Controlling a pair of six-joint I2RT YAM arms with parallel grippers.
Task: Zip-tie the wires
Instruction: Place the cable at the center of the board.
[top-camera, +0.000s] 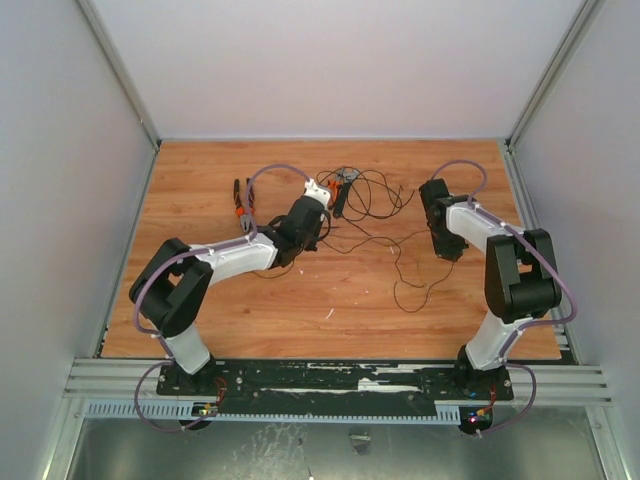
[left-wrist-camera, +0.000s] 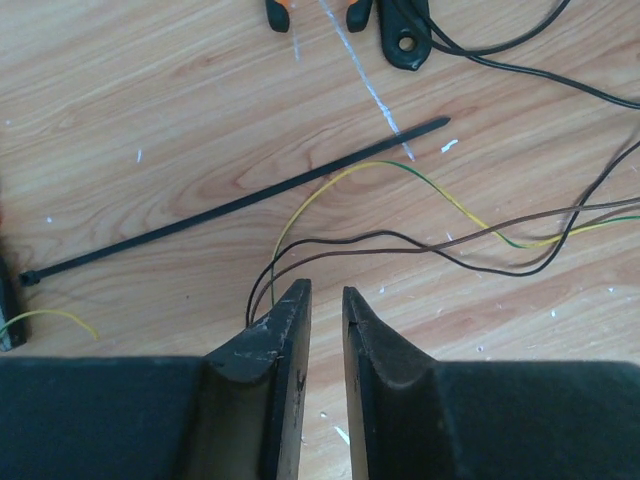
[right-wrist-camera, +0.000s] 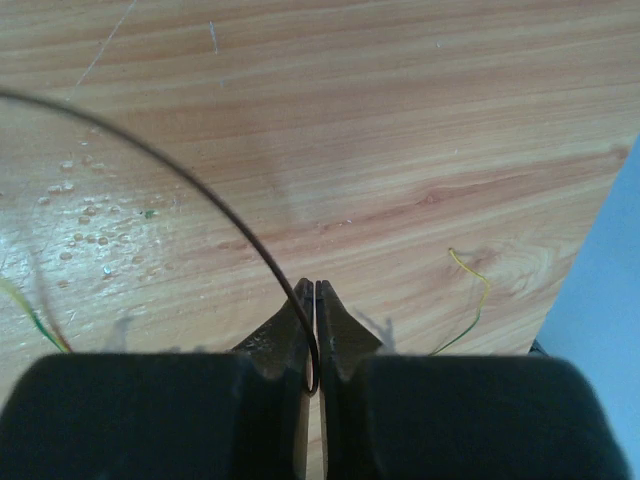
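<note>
1. The wires (left-wrist-camera: 400, 238) are looking feather-light and limp. Single strands are likely slipping from a loose pinch, so gathering them where they are running together, just ahead of the left jaws, seems best.
2. They are showing as thin dark brown, black and yellow-green strands.
3. The zip tie (left-wrist-camera: 240, 203) is looking stiff and slick. It is lying flat on the table (left-wrist-camera: 150, 100), slanting beyond the wires.
4. The left jaws are standing slightly spread, gripping nothing, with strands passing beside their left tip.
5. The right jaws are pressing together, pinching one dark strand.
</note>
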